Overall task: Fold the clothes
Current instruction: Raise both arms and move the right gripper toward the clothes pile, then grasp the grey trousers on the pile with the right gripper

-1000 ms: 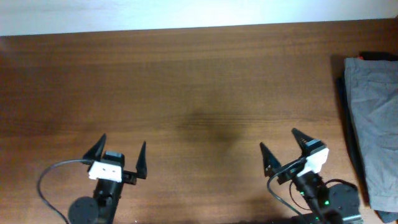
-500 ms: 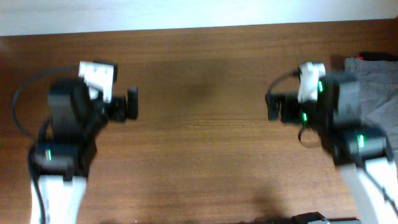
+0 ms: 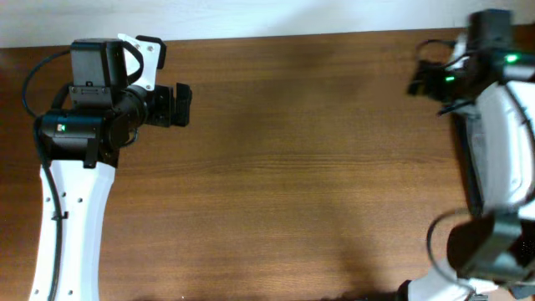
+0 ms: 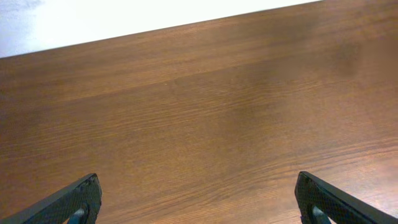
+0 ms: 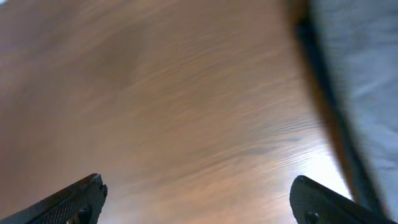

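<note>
A brown wood-grain table (image 3: 292, 159) fills the views, its far edge meeting a white wall. At its right side lies a grey garment (image 5: 367, 68), blurred in the wrist view, with a dark band (image 5: 320, 93) along its edge, possibly another garment underneath.

Grey clothes (image 5: 364, 62), flat at far right, dark piece (image 5: 324, 106) underneath

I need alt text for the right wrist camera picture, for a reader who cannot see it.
Blurred close view of a brown wooden table, with grey fabric and a dark strip beside it at the right edge. The right gripper, open and empty, shows its two black fingertips in the bottom corners.
</note>
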Action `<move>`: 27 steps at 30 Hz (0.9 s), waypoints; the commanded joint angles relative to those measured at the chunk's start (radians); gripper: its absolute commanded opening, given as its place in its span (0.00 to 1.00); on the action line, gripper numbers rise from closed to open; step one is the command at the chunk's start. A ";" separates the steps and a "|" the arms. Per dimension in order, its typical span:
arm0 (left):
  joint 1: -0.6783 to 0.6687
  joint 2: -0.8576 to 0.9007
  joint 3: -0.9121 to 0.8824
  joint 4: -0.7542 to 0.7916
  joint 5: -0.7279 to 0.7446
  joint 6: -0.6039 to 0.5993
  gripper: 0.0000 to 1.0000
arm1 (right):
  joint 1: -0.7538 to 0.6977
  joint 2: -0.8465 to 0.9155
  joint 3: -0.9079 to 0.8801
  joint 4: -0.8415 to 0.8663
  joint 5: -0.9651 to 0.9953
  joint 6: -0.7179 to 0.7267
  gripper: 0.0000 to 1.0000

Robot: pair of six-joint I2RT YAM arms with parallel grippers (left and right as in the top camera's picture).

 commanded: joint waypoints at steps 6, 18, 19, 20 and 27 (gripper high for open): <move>0.002 -0.017 0.024 0.050 0.111 0.011 0.99 | -0.197 0.196 0.034 0.225 0.028 0.066 0.93; 0.001 -0.017 0.024 0.074 0.117 0.010 0.99 | -0.163 0.345 0.034 0.496 0.151 0.008 0.94; 0.001 -0.017 0.024 0.074 0.117 0.010 0.99 | -0.160 0.356 0.034 0.510 0.167 0.008 0.94; 0.001 -0.017 0.024 0.074 0.117 0.010 0.99 | -0.157 0.364 0.034 0.520 0.178 0.008 0.94; -0.001 -0.017 0.024 0.074 0.121 -0.016 0.99 | -0.156 0.446 0.033 0.566 0.246 0.008 0.94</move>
